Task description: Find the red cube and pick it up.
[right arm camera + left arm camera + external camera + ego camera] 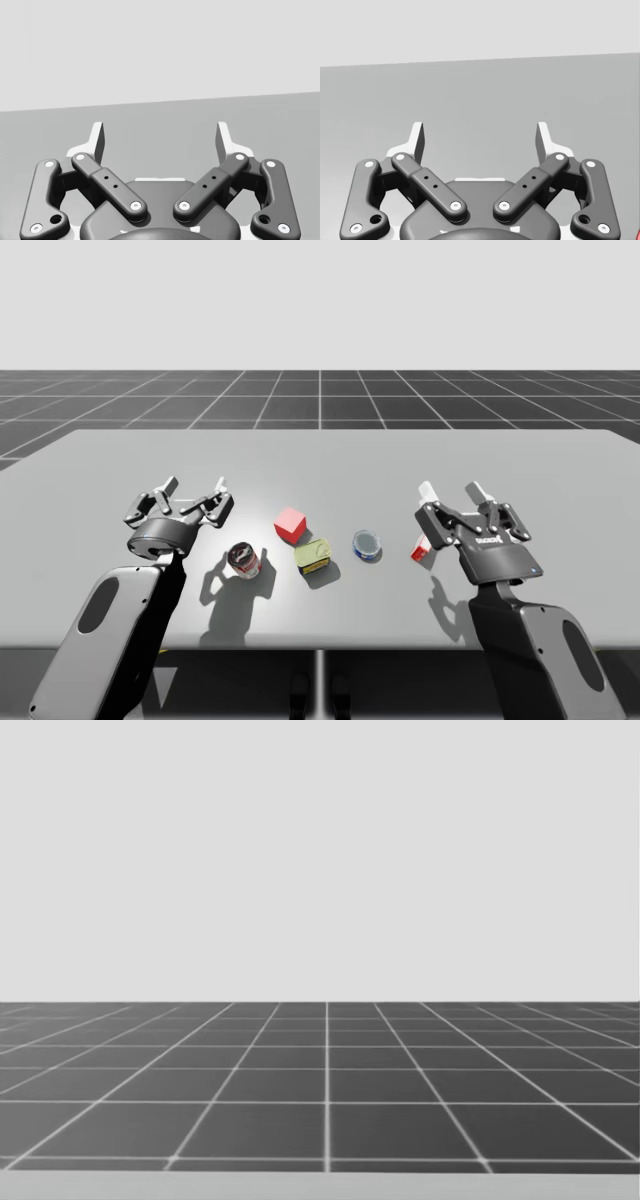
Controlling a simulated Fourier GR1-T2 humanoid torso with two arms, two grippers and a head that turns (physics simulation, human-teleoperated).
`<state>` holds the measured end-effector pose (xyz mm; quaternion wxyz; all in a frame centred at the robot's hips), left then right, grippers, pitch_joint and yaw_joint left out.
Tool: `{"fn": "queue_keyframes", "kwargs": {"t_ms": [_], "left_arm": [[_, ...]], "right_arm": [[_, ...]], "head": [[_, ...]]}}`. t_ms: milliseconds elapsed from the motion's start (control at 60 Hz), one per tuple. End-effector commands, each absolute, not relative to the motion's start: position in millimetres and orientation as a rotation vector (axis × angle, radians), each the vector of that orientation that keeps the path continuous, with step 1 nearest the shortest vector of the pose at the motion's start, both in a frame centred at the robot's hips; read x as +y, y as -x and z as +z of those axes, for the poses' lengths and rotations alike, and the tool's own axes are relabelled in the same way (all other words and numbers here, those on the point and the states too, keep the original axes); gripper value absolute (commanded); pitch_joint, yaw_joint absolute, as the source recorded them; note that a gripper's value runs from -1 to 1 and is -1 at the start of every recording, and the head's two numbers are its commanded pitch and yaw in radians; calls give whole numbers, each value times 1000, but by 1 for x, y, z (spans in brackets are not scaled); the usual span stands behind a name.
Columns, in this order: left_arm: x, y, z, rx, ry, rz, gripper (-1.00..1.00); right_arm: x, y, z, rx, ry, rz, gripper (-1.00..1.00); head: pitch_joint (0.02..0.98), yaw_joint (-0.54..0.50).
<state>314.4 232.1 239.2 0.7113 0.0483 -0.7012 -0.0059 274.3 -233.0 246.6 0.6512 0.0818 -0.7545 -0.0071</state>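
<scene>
High view: grey table (330,455) bearing every item.
Left gripper (196,486): released, fingers spread, near the left edge.
Right gripper (451,490): released, fingers spread, near the right edge.
Red cube (290,525): mid-table, toward the front edge, well apart from both grippers.
Olive box (314,555): just beside the cube, frontward.

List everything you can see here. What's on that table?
cube: one, red, mid-table.
dark can: one, dark red and black, left of the cube and nearer me.
olive box: one, olive, just in front of the cube.
blue can: one, blue, flat and round, right of the olive box.
small box: one, red and white, by my right gripper.
table: one, grey.
floor: dark, gridded, beyond the table.
left gripper: one, dark, open, over the table's left.
right gripper: one, dark, open, over the table's right.
</scene>
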Motion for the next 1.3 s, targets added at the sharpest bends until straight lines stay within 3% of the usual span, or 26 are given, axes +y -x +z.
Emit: {"fn": "queue_keyframes", "kwargs": {"t_ms": [17, 267, 783, 1167, 1300], "left_arm": [[232, -314, 239, -1555, -108, -14, -1000], [232, -314, 239, -1555, -106, -14, -1000], [231, -315, 239, -1553, -106, -20, -1000], [229, -315, 237, -1549, -104, -31, -1000], [229, -315, 237, -1548, -103, -32, -1000]], "right_arm": [[-232, -271, 246, -1683, -202, -23, -1000], [-234, -273, 248, -1688, -203, -22, -1000], [-232, -273, 248, -1692, -195, -18, -1000], [-232, -273, 247, -1685, -203, -17, -1000], [-231, -273, 247, -1685, -203, -17, -1000]], "head": [[52, 16], [113, 22], [555, 85], [789, 133], [801, 138]]}}
